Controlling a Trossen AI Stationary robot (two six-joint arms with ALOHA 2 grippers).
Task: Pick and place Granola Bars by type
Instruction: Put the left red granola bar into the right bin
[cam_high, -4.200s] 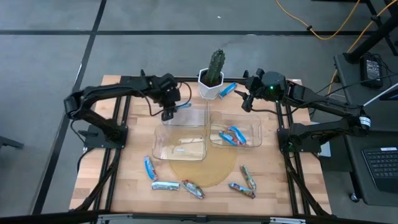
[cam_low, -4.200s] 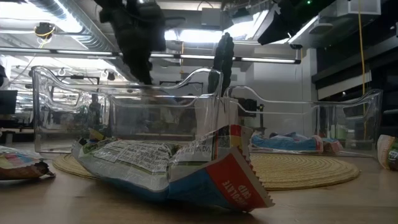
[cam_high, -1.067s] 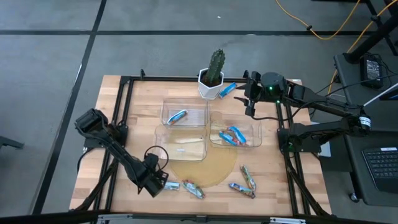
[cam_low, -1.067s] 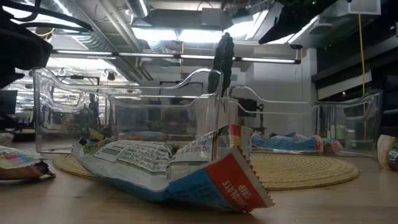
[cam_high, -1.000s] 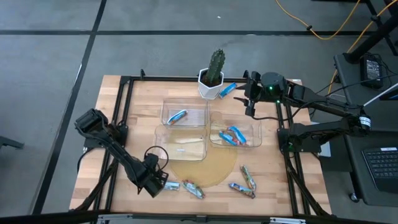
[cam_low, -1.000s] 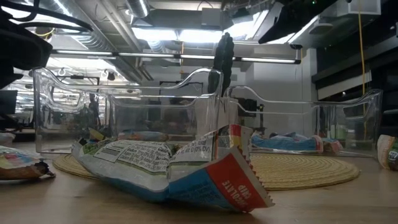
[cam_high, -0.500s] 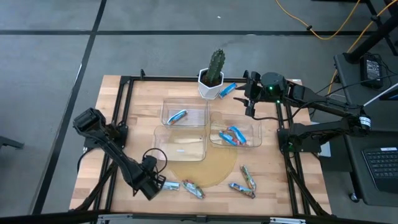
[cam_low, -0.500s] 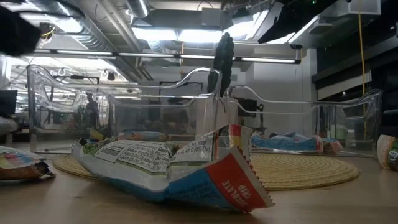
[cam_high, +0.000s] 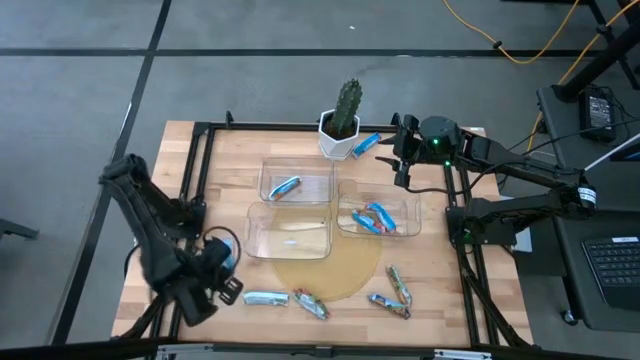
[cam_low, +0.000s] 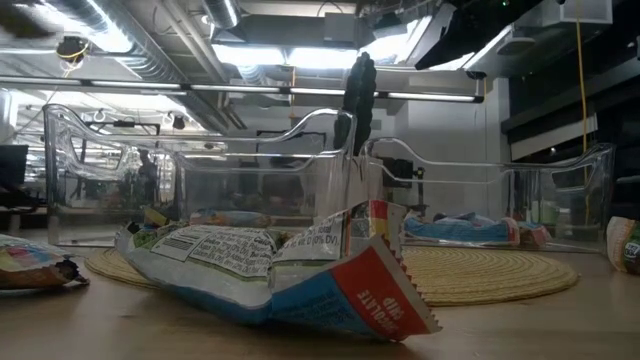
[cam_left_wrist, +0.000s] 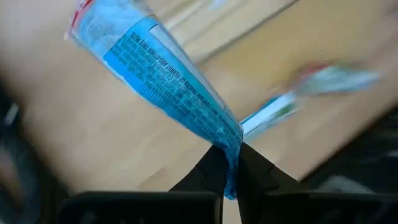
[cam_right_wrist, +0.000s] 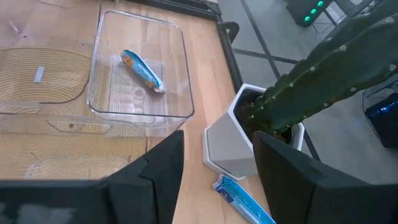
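Left gripper (cam_left_wrist: 227, 167) is clamped on one end of a bright blue bar (cam_left_wrist: 165, 87), held clear of the wooden table (cam_high: 200, 165) near its 8 o'clock edge. Right gripper (cam_right_wrist: 217, 162) is parked with fingers apart at 1 o'clock, by the cactus pot (cam_high: 339, 140). One blue bar (cam_high: 286, 186) is seen in the rear bin (cam_high: 298, 163), several in the right bin (cam_high: 412, 212). Loose bars (cam_high: 266, 298) are lined along the 6 o'clock edge; bare wood is seen at 9 o'clock.
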